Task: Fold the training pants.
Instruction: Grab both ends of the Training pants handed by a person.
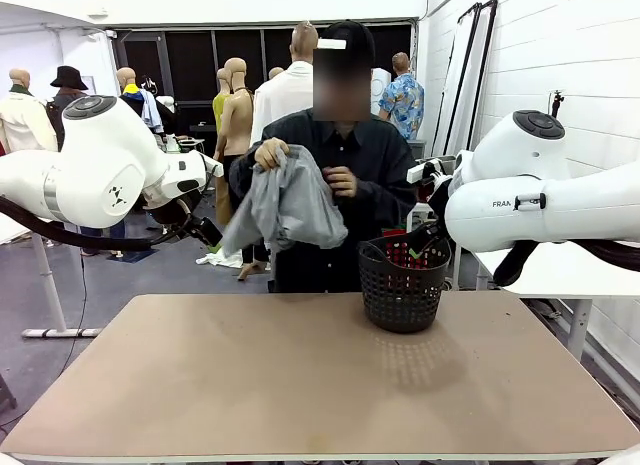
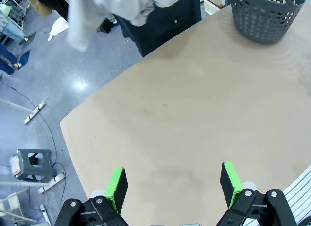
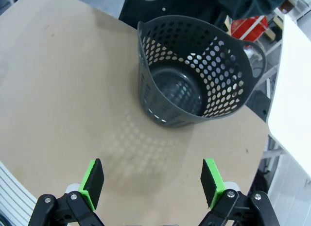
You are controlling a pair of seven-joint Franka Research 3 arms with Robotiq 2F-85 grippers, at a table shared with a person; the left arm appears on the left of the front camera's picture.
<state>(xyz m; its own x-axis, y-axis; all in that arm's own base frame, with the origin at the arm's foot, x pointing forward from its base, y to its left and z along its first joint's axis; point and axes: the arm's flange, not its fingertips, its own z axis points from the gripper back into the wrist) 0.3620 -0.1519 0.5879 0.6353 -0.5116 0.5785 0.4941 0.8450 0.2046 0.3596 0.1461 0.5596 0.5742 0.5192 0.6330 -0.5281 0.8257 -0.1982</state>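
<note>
Eyes on the training pants (image 1: 290, 207): bunched and dangling at chest height, clutched in both fists by the person (image 1: 385, 160) beyond the far edge of the bench (image 1: 250, 385), well clear of its top. Not yet laid out for folding.

Looks like soft, light jersey. Drapes in loose folds, sags under its own weight, offers no stiffness to count on. Likely to slump and crease wherever let go, and probably to slide a little over the smooth board rather than stay put. Hardly fragile, so no fear in pinching firmly.

Best taken at the gathered waistband, thickest and easiest to pinch, one corner per side; then at the leg cuffs for the fold. Can't make out waistband or cuffs in that bundle right now, though.

Over to the left hand (image 2: 173, 183): spread wide, holding nothing, hovering over bare board. Same for the right hand (image 3: 153, 183): wide, gripping nothing, looking down on the black mesh basket (image 3: 194, 80), standing empty toward the far right of the bench.

Better to wait for flat cloth before any grab.
</note>
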